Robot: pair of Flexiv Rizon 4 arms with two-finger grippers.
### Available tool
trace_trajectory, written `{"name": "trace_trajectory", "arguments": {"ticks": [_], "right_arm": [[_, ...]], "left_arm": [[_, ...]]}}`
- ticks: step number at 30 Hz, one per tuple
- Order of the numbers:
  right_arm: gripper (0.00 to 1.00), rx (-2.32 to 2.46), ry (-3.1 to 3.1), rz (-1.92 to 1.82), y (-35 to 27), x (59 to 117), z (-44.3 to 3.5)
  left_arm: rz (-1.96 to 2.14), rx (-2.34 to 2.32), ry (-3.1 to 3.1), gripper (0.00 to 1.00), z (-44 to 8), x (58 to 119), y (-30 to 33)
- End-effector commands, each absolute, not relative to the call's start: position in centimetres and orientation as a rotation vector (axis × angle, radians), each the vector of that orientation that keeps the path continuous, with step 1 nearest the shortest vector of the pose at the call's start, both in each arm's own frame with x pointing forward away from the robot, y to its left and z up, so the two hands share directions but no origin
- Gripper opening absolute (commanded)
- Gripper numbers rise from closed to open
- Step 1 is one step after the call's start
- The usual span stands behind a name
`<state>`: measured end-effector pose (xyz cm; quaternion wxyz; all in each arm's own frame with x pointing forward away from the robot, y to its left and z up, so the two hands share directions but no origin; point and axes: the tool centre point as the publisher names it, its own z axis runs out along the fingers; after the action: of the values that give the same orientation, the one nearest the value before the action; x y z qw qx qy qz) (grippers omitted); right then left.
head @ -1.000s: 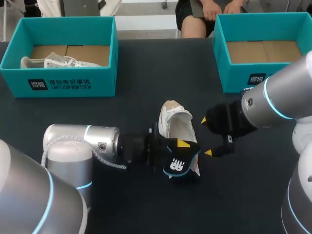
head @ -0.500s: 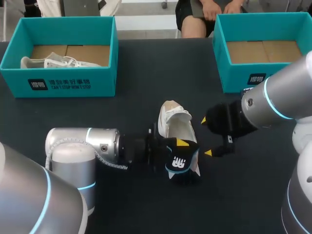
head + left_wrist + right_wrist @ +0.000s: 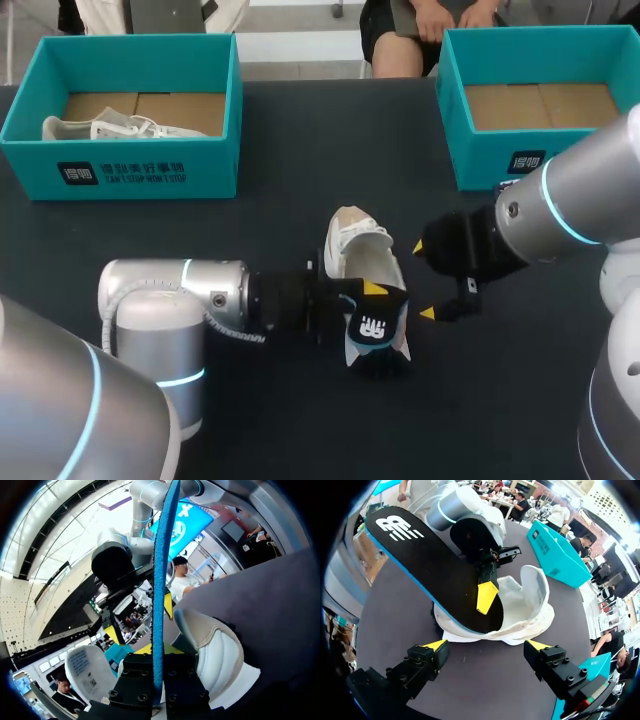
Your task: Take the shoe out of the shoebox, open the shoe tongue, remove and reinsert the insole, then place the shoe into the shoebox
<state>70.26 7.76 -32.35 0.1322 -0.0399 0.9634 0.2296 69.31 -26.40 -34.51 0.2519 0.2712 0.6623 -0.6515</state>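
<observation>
A white shoe (image 3: 362, 262) lies on the dark table, its opening facing up. My left gripper (image 3: 372, 296) is shut on the black insole (image 3: 374, 328) with a blue underside, which it holds over the shoe's heel end. In the left wrist view the insole (image 3: 160, 580) runs edge-on up from between the fingers, with the shoe (image 3: 215, 655) beside it. In the right wrist view my right gripper (image 3: 487, 645) stands open and holds nothing, a little short of the shoe (image 3: 525, 605), and the insole (image 3: 435, 570) slants across the shoe.
A teal shoebox (image 3: 120, 170) at the back left holds another white shoe (image 3: 110, 128). A second teal shoebox (image 3: 480, 150) stands at the back right with only its cardboard floor showing. Both arms crowd the table's middle.
My left arm has edged to the right, carrying the insole a little further over the shoe's heel. The right arm and the shoe have kept still.
</observation>
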Motion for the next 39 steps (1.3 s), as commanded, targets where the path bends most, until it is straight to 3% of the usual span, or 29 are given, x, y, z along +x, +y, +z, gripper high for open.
{"name": "trace_trajectory", "arguments": {"ticks": [1, 8, 11, 12, 39], "right_arm": [[1.0, -0.117, 2.793, 0.668, 7.7, 70.1, -32.4], [1.0, -0.117, 2.793, 0.668, 7.7, 70.1, -32.4], [1.0, -0.117, 2.793, 0.668, 7.7, 70.1, -32.4], [1.0, -0.117, 2.793, 0.668, 7.7, 70.1, -32.4], [1.0, -0.117, 2.793, 0.668, 7.7, 70.1, -32.4]], "left_arm": [[-1.765, 0.741, 1.819, 0.0, -35.5, 70.1, -27.2], [-1.765, 0.71, 1.829, 0.0, -35.6, 70.3, -26.8], [-1.771, 0.706, 1.821, 0.29, -34.8, 70.0, -26.6], [-1.775, 0.705, 1.817, 0.31, -34.5, 69.9, -26.6], [-1.814, 0.753, 1.728, 0.4, -30.8, 67.4, -25.4]]}}
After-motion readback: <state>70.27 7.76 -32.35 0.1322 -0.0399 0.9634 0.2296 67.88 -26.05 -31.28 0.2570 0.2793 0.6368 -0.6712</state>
